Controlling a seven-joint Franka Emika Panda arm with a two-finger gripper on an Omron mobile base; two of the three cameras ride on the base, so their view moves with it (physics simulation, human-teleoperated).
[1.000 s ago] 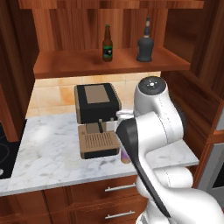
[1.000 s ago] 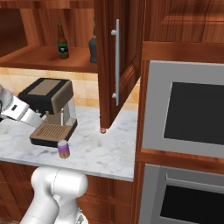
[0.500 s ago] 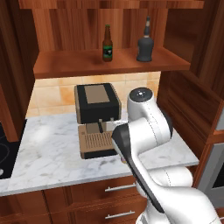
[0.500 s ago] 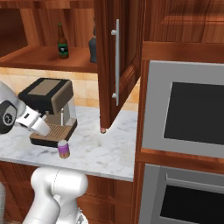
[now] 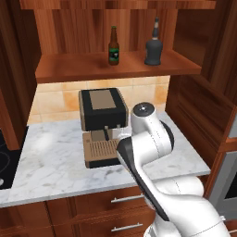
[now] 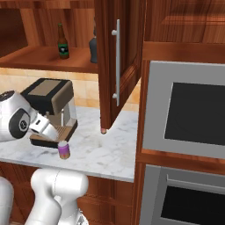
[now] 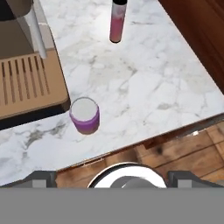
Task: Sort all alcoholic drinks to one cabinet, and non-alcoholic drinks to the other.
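With the slim brown glass beer bottle (image 5: 113,46) and squat dark grey bottle (image 5: 153,44) shelved in the reddish-brown wooden cabinet (image 5: 115,69), the short purple can (image 7: 84,115) beside the coffee machine (image 5: 101,126) was judged next, to be approached with jaws spread wide and empty.

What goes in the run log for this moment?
gripper: open, empty | short purple can: on counter by coffee machine | slim pink bottle: on counter | brown beer bottle: shelved

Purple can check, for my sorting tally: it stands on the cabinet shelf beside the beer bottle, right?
No. The purple can stands on the marble counter, by the coffee machine, as the hand view shows. The beer bottle is on the shelf.
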